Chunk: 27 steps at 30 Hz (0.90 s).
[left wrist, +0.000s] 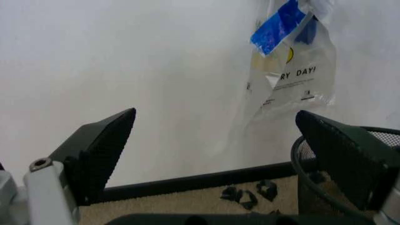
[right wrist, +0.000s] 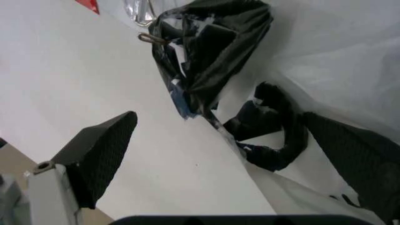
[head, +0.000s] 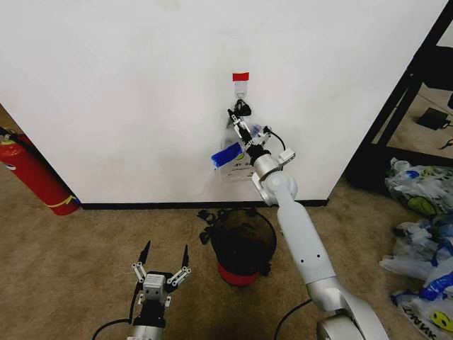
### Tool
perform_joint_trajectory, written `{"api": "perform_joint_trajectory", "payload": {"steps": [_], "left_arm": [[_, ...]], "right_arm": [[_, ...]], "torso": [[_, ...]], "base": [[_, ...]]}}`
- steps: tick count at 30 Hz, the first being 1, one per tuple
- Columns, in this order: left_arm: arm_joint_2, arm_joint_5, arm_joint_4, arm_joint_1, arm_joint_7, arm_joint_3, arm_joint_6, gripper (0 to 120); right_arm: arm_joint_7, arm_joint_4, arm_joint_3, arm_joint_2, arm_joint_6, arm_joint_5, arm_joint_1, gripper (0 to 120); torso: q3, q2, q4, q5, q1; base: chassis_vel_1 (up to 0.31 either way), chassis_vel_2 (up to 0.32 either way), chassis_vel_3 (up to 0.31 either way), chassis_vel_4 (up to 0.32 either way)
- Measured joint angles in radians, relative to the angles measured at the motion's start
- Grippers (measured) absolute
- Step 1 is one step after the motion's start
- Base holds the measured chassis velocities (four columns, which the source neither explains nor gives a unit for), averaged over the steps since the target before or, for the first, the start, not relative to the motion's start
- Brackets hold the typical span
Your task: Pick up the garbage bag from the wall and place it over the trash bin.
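Note:
The garbage bag (head: pixel 236 161) hangs from a small hook (head: pixel 241 90) under a red tape strip (head: pixel 241 76) on the white wall (head: pixel 127 92). My right gripper (head: pixel 239 126) is raised against the bag's upper part, just below the hook. In the right wrist view it (right wrist: pixel 231 159) is open, its fingers (right wrist: pixel 100 154) on either side of the translucent plastic (right wrist: pixel 325 56) and the dark bunched handles (right wrist: pixel 212 51). The trash bin (head: pixel 244 244) stands on the carpet right under the bag. My left gripper (head: pixel 164 268) hovers low and open, left of the bin, and sees the bag (left wrist: pixel 291 79) and the bin's rim (left wrist: pixel 306 183).
A red fire extinguisher (head: pixel 35 177) leans at the wall's left end. Heaped smiley bags (head: pixel 425 234) lie at the right, beside a black frame (head: pixel 403 106). Small black bits (head: pixel 207 216) lie on the carpet by the baseboard (left wrist: pixel 187 183).

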Motion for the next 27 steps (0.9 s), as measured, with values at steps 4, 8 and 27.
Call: {"api": "perform_joint_trajectory", "payload": {"steps": [4, 8, 27], "left_arm": [[-0.001, -0.001, 0.001, 0.0, 0.0, 0.0, 0.0, 100], [-0.003, -0.001, 0.001, 0.001, 0.0, 0.002, 0.0, 100], [-0.004, 0.014, 0.002, 0.014, 0.004, 0.016, -0.006, 100]], "right_arm": [[-0.004, -0.005, -0.005, 0.004, -0.002, -0.002, 0.006, 99], [-0.004, -0.002, -0.006, 0.009, -0.002, -0.003, 0.006, 98], [-0.003, 0.015, 0.018, 0.0, -0.001, 0.019, -0.015, 58]], "torso": [[0.0, 0.0, -0.0001, -0.0001, 0.0], [0.0, 0.0, 0.0004, -0.0001, 0.0], [0.0, 0.0, 0.0001, 0.0, 0.0]], "base": [[0.0, 0.0, 0.0, 0.0], [0.0, 0.0, 0.0, 0.0], [0.0, 0.0, 0.0, 0.0]]}}
